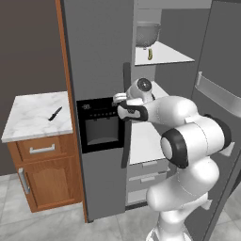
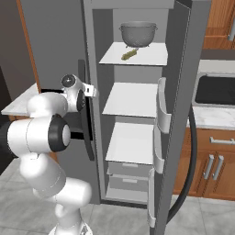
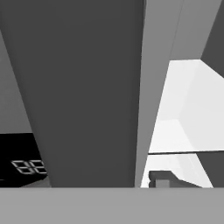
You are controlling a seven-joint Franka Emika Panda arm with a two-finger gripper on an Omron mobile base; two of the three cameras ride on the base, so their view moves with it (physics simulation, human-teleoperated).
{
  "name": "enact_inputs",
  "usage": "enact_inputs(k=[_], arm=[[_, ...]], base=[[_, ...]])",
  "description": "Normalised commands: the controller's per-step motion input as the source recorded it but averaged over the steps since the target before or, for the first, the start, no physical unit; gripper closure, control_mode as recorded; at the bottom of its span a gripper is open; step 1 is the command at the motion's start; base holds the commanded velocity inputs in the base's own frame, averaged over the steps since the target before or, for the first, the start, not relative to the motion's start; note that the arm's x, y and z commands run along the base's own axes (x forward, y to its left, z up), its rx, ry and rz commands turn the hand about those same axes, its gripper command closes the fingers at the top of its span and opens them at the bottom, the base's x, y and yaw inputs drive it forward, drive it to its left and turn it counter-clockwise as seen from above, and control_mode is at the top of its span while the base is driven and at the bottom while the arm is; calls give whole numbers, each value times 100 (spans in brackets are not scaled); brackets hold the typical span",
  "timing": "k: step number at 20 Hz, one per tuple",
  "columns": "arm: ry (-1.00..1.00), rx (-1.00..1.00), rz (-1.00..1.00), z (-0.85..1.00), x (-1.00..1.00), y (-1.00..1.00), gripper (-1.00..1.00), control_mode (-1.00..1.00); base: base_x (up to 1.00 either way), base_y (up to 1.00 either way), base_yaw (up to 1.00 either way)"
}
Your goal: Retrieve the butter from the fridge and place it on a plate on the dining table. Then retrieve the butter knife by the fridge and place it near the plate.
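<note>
The fridge (image 1: 101,56) has its right door (image 2: 183,114) swung open and its left door shut. The butter (image 2: 129,55) is a small olive stick on the top white shelf, also seen from the left (image 1: 150,54). My gripper (image 1: 118,100) is at the left door's dark vertical handle (image 2: 87,137), well below and left of the butter. In the hand view that dark handle looms close and one fingertip (image 3: 161,179) shows, so the jaws' state is unclear. The butter knife (image 1: 55,113) lies on the small marble cabinet left of the fridge. The plate and dining table are out of view.
A metal colander (image 2: 137,33) stands behind the butter on the top shelf. Lower shelves (image 2: 131,98) and drawers (image 2: 128,176) are bare. A counter with a dark sink (image 2: 215,92) and wood cabinets lies right of the open door.
</note>
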Motion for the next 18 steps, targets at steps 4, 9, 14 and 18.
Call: enact_inputs(k=[4, 9, 14, 18], arm=[[0, 0, 0, 0, 0, 0, 100, -100], [0, 0, -1, 0, -15, -1, 100, -100], [4, -2, -6, 3, -65, 4, 100, -100], [7, -2, -10, 15, -84, 20, 100, -100]], base=[[0, 0, 0], [0, 0, 0], [0, 0, 0], [0, 0, 0]])
